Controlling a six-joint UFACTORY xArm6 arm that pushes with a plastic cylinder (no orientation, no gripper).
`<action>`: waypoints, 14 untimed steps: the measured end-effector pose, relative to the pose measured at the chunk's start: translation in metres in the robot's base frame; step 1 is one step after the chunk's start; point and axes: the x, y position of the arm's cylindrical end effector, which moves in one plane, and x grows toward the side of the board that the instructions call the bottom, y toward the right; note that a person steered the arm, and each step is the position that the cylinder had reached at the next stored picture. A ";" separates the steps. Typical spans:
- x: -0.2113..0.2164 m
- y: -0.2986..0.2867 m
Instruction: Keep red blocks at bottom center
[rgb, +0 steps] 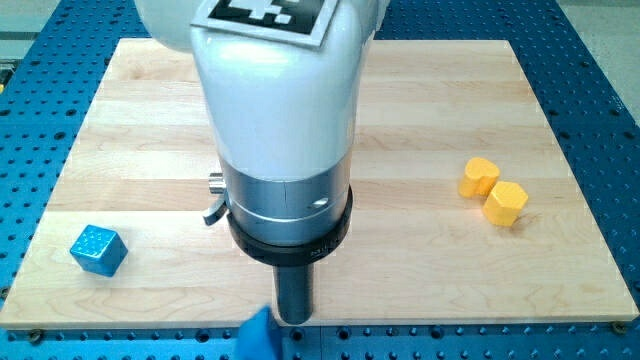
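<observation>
No red block shows in the camera view. My arm's white and silver body fills the middle of the view and hides the board behind it. My tip (294, 319) stands at the view's bottom centre, right at the board's front edge. Something blue peeks out just left of the tip at the view's bottom edge, partly cut off; it looks very close to the tip, contact cannot be told.
A blue cube (98, 250) lies at the view's bottom left. Two yellow blocks lie at the right: a heart-like one (479, 177) and a hexagonal one (506, 203), touching each other. The wooden board (130, 120) sits on a blue perforated table.
</observation>
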 end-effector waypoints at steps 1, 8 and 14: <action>-0.002 -0.004; -0.091 0.053; -0.092 0.041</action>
